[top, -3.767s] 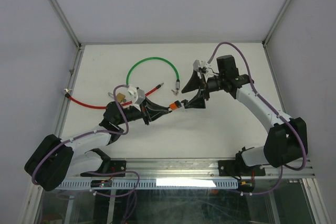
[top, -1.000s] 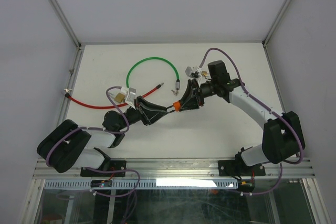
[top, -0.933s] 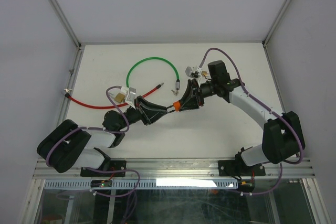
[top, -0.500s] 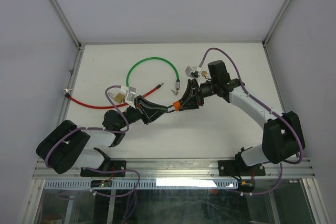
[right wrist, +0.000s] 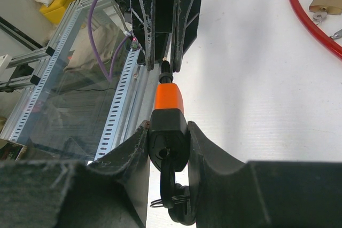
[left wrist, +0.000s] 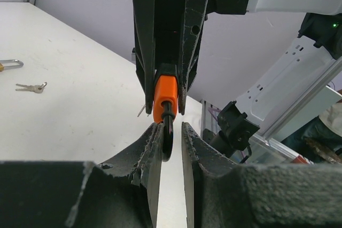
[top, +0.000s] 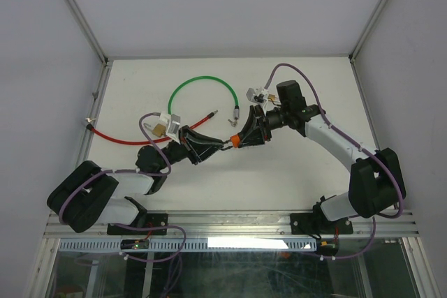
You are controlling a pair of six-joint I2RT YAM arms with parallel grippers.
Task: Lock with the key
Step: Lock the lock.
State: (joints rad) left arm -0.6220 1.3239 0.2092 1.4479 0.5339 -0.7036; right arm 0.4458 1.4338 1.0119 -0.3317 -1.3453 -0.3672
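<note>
An orange padlock [top: 236,142] with a black end hangs above the table's middle, and my right gripper [top: 242,137] is shut on that black end [right wrist: 168,132]. The orange body [left wrist: 165,92] points at my left gripper [left wrist: 172,126]. A black shackle [left wrist: 168,140] sticks out of the lock between the left fingers. It lies against one finger [left wrist: 152,142], and a thin slit shows on the other side, so these jaws stand narrowly apart. In the right wrist view the left fingers [right wrist: 144,14] flank the shackle [right wrist: 166,68]. A black loop with a wire ring [right wrist: 176,204] hangs from the lock's near end.
A green cable [top: 202,83] arcs across the far middle and a red cable [top: 112,135] lies at the left. A brass padlock [top: 160,129] sits by the left wrist, with small loose keys [left wrist: 32,87] nearby. Frame posts and white walls enclose the table.
Within the last second the left jaws opened slightly around the shackle. Both arms and the lock hold their places; earlier, the right gripper shifted slightly.
</note>
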